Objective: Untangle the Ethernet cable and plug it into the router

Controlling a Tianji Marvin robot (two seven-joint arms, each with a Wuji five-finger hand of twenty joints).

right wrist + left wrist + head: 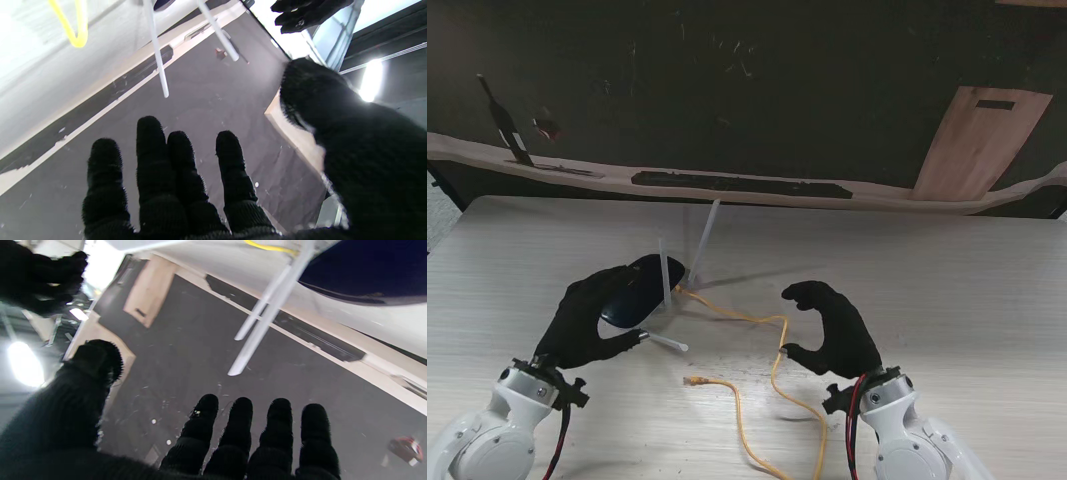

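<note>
Our left hand (592,318) is open in the air above the router (639,291), a dark oval body with white antennas (665,275); fingers over its left side, thumb off the router. In the stand view two antennas stick up on its right side and a third lies flat toward the near right. The left wrist view shows the router (363,273) body beside the fingers (278,426), with two antennas crossing the frame.

Our right hand (835,328) holds nothing: fingers curled into a wide C, thumb apart, in the air to the right of the router. It hovers well above the yellow Ethernet cable (772,385).

The cable runs from the router's right side toward the right hand, bends near, and loops back left. Its free plug (693,381) lies on the table (967,290) near the router, between our two hands, not inserted. The right wrist view catches a yellow loop (75,31), two antennas, the edge of the router and our left hand.
</note>
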